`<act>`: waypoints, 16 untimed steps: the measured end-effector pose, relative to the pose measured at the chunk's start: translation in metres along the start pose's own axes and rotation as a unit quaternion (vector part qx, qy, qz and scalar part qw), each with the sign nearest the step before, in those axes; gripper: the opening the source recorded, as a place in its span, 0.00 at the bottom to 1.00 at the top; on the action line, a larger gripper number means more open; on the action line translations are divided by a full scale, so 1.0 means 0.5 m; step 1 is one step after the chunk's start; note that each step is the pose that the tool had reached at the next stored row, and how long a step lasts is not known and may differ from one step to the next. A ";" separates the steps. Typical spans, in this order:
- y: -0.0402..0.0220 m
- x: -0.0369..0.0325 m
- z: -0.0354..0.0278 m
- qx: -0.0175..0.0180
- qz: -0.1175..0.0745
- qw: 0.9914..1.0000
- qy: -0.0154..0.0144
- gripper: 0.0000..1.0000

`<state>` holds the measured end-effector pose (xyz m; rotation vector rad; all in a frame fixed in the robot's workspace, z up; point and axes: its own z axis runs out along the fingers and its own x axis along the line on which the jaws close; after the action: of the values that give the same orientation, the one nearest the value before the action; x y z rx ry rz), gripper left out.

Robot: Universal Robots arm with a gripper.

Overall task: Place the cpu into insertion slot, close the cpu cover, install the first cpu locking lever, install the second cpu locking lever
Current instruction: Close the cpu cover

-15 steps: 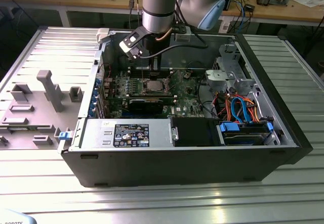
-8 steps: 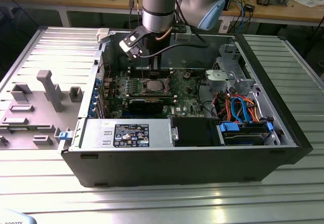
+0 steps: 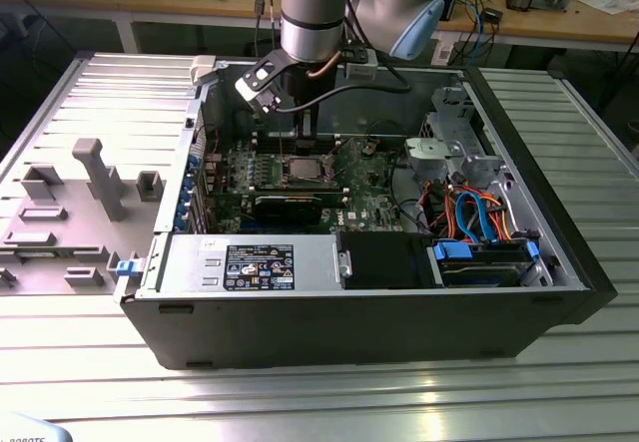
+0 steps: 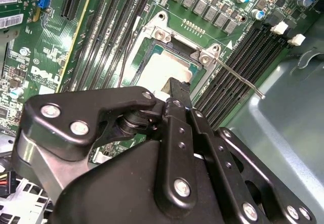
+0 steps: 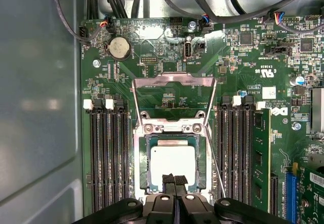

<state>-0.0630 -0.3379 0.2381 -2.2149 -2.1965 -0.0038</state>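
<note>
1. Ribbed metal table [image 3: 300, 402], open computer case [image 3: 349, 332].
2. Your gripper [image 5: 174, 177]: fingers [image 5: 167, 179] pressed together, hiding the near edge of the cpu [image 5: 172, 155]; contact unclear.
3. The cpu sits in the insertion slot [image 5: 138, 158]; cpu cover [image 5: 173, 81] stands open beyond the fingertips.

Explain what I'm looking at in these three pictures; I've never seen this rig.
The exterior view shows a robot arm reaching down into an open computer case on a ribbed metal table; a grey parts tray lies at the exterior view's left. Both wrist views come from cameras on the arm, looking past its black gripper at the green motherboard. The silver cpu sits in the insertion slot. The cpu cover stands open. The gripper's fingers are together at the cpu's edge.
</note>
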 end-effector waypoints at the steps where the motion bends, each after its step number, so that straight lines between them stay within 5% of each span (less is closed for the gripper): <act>1: 0.000 0.000 0.000 0.000 0.000 1.000 0.000 0.11; 16: 0.000 0.000 -0.009 0.000 0.000 1.000 0.000 0.11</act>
<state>-0.0630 -0.3379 0.2426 -2.2152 -2.1968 -0.0030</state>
